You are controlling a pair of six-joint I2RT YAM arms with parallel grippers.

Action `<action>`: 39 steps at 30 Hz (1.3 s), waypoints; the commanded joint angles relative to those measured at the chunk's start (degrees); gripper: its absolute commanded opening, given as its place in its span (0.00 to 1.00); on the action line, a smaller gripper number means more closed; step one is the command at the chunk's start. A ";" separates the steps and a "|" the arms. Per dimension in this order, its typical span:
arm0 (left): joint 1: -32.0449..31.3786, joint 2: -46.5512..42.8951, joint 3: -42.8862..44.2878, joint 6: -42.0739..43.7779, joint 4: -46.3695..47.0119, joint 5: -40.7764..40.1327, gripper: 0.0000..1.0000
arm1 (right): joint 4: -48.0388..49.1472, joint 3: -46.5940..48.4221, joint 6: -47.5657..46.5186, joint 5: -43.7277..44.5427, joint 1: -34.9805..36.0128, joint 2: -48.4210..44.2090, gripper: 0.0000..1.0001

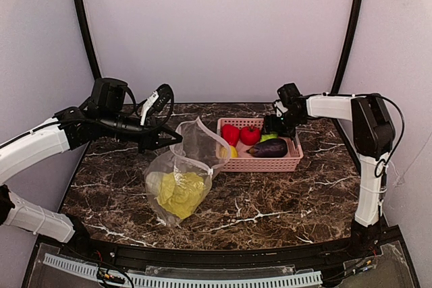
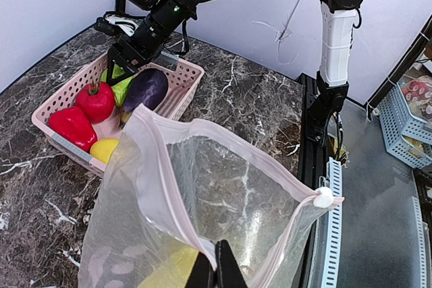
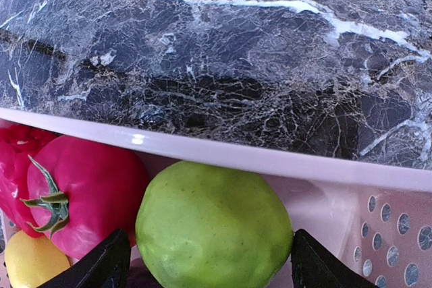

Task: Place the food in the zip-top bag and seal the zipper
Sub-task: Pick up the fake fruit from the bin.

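From above, the pink basket (image 1: 263,164) sits on the dark marble table (image 1: 290,200). It holds a red bell pepper (image 1: 230,134), a red round piece (image 1: 250,135), a green round piece (image 1: 268,137), a purple eggplant (image 1: 268,148) and a yellow round piece (image 1: 227,152). The zip-top bag (image 1: 196,146) stands just left of the basket, its mouth raised and gaping beside the basket's left end. The cabbage (image 1: 181,193) lies inside the bag's lower part. The left gripper (image 1: 178,138) is at the bag's mouth edge on the side away from the basket. The right gripper (image 1: 272,126) dips over the basket's far right corner.

In the left wrist view, the left gripper (image 2: 216,269) is pinched tight on the near edge of the bag (image 2: 236,200). The zipper (image 2: 229,150) runs around the open mouth, and the cabbage (image 2: 172,271) shows yellow through the plastic. Beyond the bag's mouth lies the basket (image 2: 61,141), where the right gripper (image 2: 125,59) reaches down at its far end, above the green piece (image 2: 120,87) and the eggplant (image 2: 145,89).

In the right wrist view, the right gripper (image 3: 209,268) has its jaws spread wide, one finger on each side of the green piece (image 3: 214,224), inside the basket's wall (image 3: 270,160). I cannot tell whether they touch it. The red piece (image 3: 88,193) lies next to it.
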 commanded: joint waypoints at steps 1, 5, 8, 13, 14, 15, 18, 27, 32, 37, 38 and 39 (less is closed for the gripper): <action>-0.28 -0.59 -0.52 0.82 0.22 0.76 0.01 | 0.60 2.15 0.85 1.08 0.48 1.34 0.79; -0.28 -0.68 -0.55 0.85 0.17 0.75 0.01 | 0.29 2.82 1.09 0.93 0.45 2.02 0.77; -0.28 -0.77 -0.53 0.96 0.12 0.68 0.01 | 0.17 3.07 1.13 0.90 0.47 2.28 0.73; -0.27 -0.77 -0.46 0.91 0.11 0.64 0.01 | -0.15 3.35 1.20 0.89 0.48 2.62 0.70; -0.27 -0.77 -0.48 0.95 0.02 0.65 0.01 | -0.19 3.36 1.20 0.99 0.48 2.67 0.69; -0.27 -0.77 -0.47 0.98 0.04 0.62 0.01 | -0.24 3.36 1.23 1.06 0.42 2.80 0.67; -0.28 -0.77 -0.48 0.96 -0.01 0.57 0.01 | -0.24 3.37 1.29 1.29 0.48 2.75 0.63; -0.25 -0.80 -0.49 1.08 -0.04 0.41 0.01 | 0.51 1.83 1.42 1.98 0.45 0.28 0.60; -0.27 -0.92 -0.49 1.09 -0.09 0.22 0.01 | 0.78 -0.76 0.80 4.51 0.47 -5.47 0.60; -0.36 -1.11 -0.48 1.00 0.05 0.46 0.01 | 1.45 -4.76 -0.87 7.51 0.45 -13.21 0.60; -0.36 -1.16 -0.47 0.99 0.05 0.55 0.01 | 1.54 -5.41 -0.92 7.54 0.47 -14.76 0.60; -0.41 -1.19 -0.44 0.91 0.09 0.60 0.01 | 1.76 -6.11 -1.00 7.20 0.43 -16.50 0.60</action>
